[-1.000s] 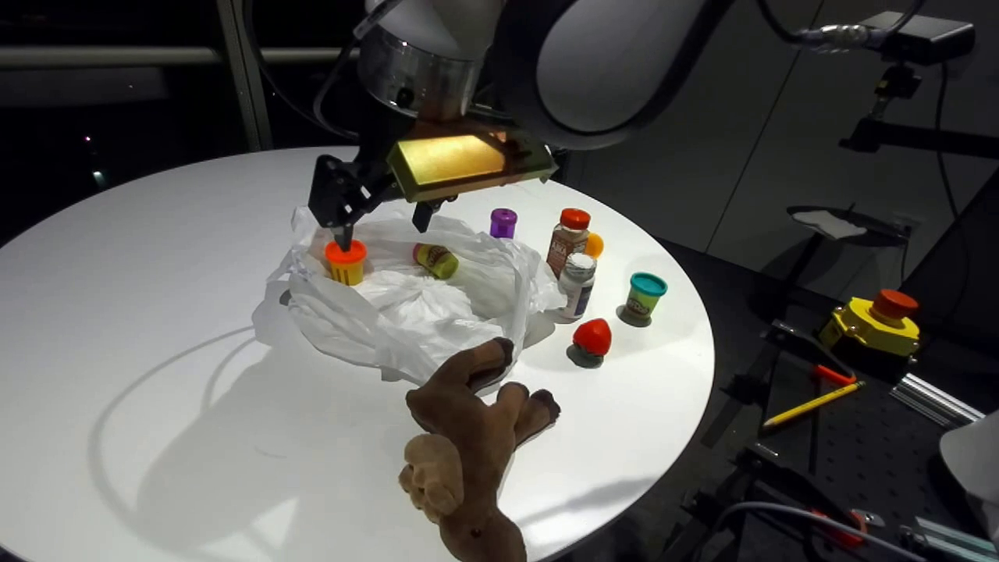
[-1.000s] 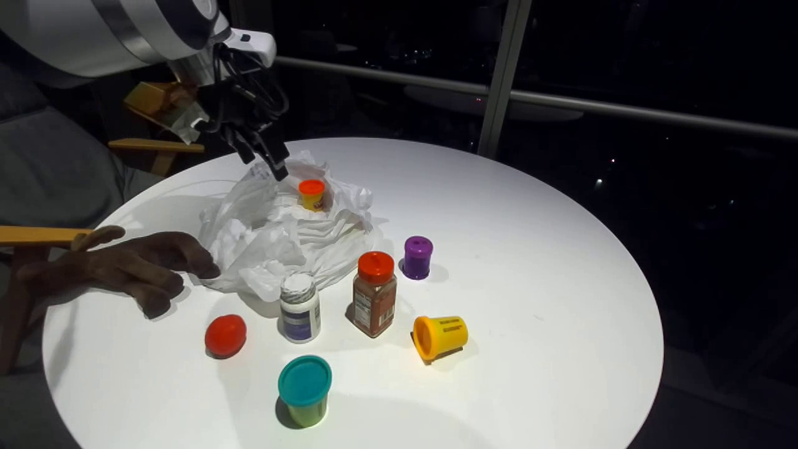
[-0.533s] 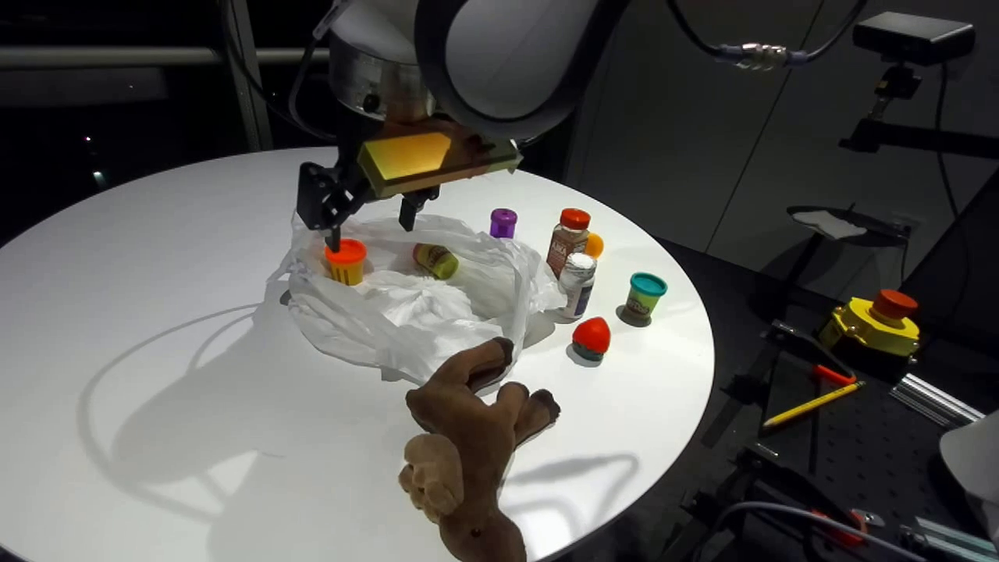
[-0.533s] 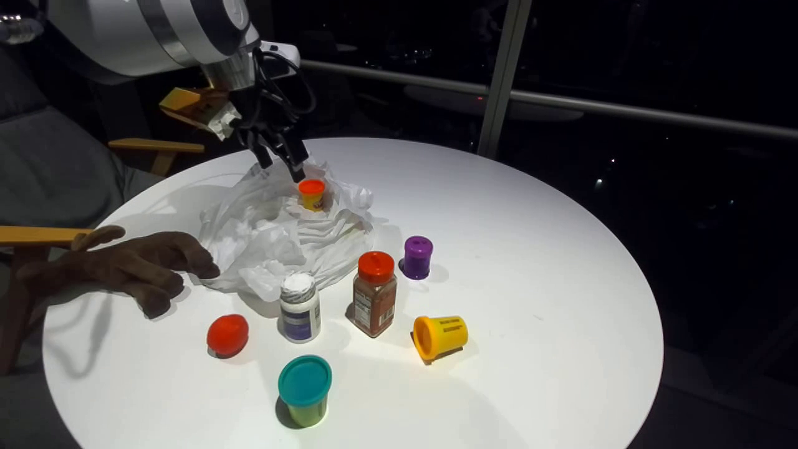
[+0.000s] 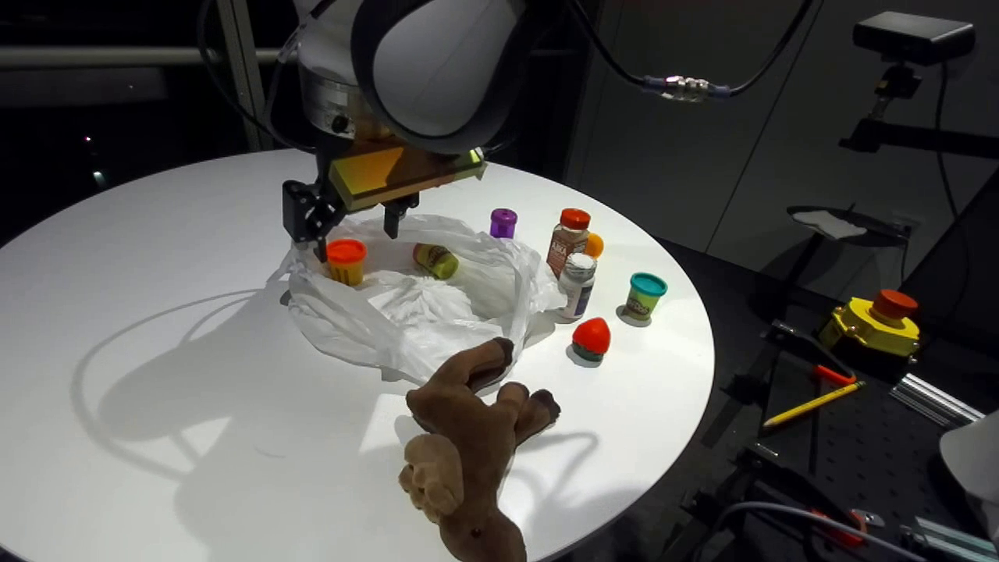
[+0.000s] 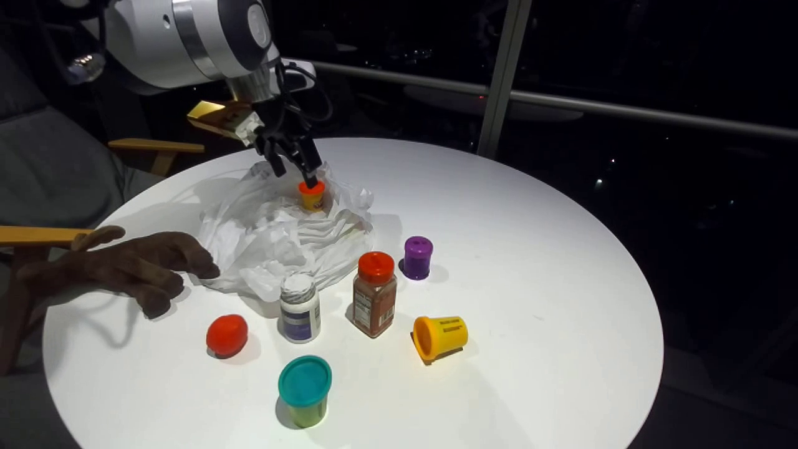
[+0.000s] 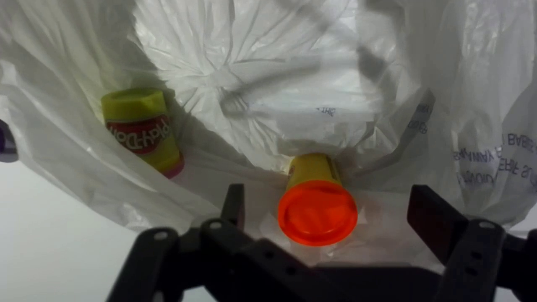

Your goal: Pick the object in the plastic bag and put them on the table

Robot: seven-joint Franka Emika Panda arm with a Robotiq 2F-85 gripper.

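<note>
The plastic bag [image 5: 421,328] lies crumpled and wide-mouthed on the white table [image 6: 536,249]. In it, a yellow jar with an orange lid [image 7: 317,214] stands upright, seen in both exterior views too. A yellow-green jar [image 7: 136,121] lies tipped against the bag's wall in the wrist view; it also shows in an exterior view [image 5: 435,261]. My gripper [image 7: 327,197] is open above the bag, its fingers to either side of the orange lid in the wrist view and nothing held. In an exterior view one fingertip [image 6: 311,183] overlaps the lid; contact cannot be told.
Around the bag stand a purple jar [image 6: 417,257], a red-capped spice jar [image 6: 374,299], a white bottle [image 6: 300,312] and a teal-lidded green jar [image 6: 305,393]. A yellow cup [image 6: 440,337] lies sideways near the spice jar, a red toy [image 6: 227,335] near the white bottle. A brown plush animal [image 5: 468,421] touches the bag.
My gripper has come down and across towards the orange-lidded jar, fingers staying open. The red toy has rocked slightly. Both jars in the bag have kept their places.
</note>
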